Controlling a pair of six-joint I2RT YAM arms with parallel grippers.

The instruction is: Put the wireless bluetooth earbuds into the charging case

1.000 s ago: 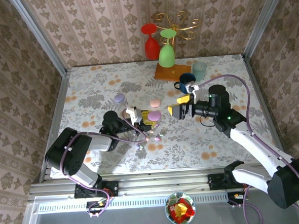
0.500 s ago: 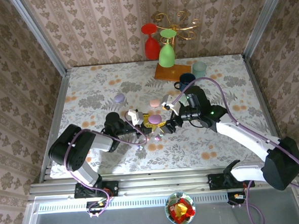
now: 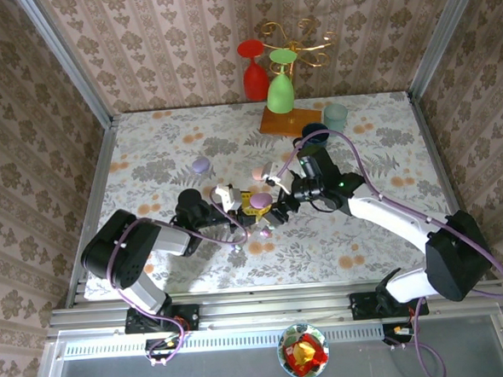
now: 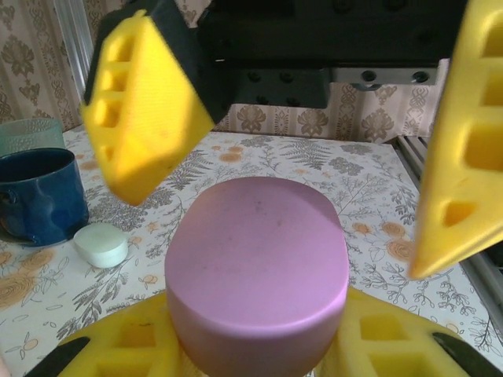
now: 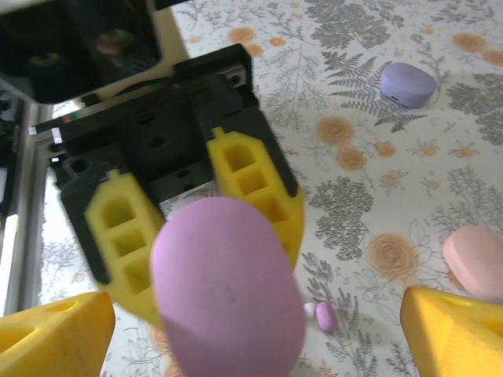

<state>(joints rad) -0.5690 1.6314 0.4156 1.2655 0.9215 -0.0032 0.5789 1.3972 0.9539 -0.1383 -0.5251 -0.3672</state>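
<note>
Mauve pebble-shaped plastic case (image 4: 259,275) clamped in left claw (image 3: 249,203); right claw (image 3: 277,207) spread wide, straddling it (no contact); tiny glossy purple earbud (image 5: 325,316) on floral table (image 5: 354,94) beneath right claw.

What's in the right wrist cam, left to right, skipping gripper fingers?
mauve case → earbuds on the table → lavender case → pink case
</note>
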